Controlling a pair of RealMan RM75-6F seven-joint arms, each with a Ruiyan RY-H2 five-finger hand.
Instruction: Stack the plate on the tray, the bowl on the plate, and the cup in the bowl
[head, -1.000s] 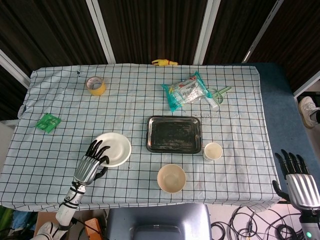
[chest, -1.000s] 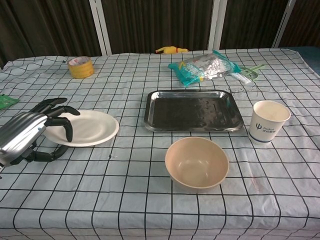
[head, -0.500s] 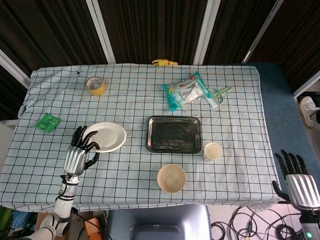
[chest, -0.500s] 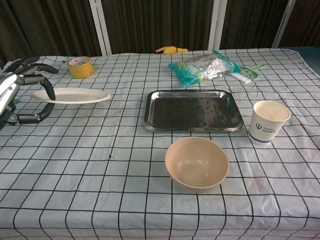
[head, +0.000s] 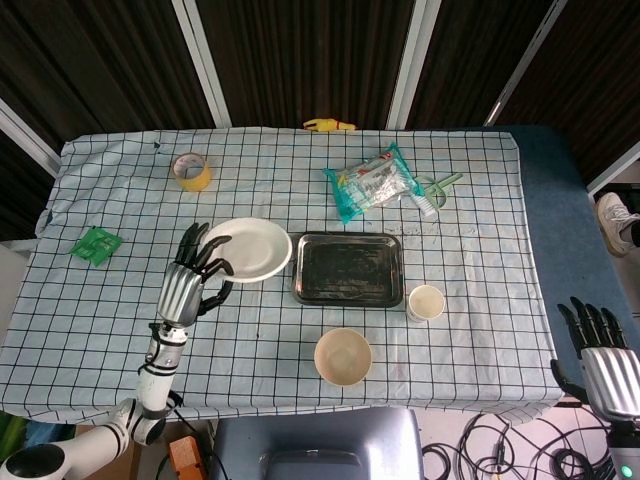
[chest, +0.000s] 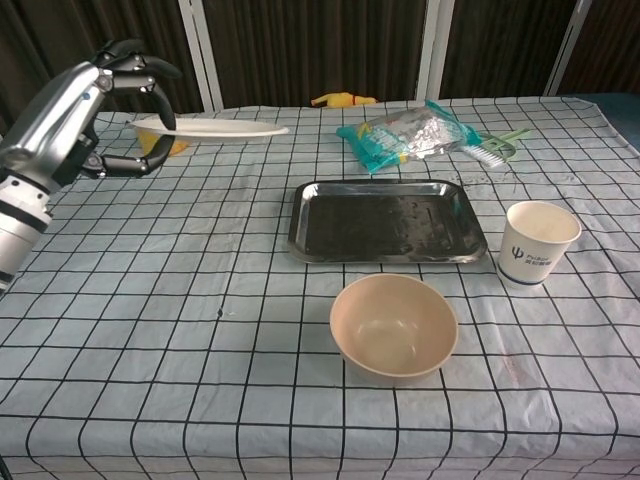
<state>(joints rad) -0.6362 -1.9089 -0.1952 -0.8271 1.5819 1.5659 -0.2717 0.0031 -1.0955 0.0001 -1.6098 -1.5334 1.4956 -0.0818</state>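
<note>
One plate (head: 247, 250), one tray (head: 348, 268), one bowl (head: 343, 357), one cup (head: 426, 302), one tape roll (head: 192, 171), one snack bag (head: 374, 182).

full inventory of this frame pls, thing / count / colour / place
plate: 1, white, held in the air left of tray
tray: 1, dark metal, table centre
bowl: 1, beige, near edge, in front of tray
cup: 1, white paper, right of tray
tape roll: 1, yellow, far left
snack bag: 1, teal, behind tray
brush: 1, green, right of bag
packet: 1, green, left edge
toy: 1, yellow, far edge
left hand: grips plate rim
right hand: off table, lower right, holds nothing
</note>
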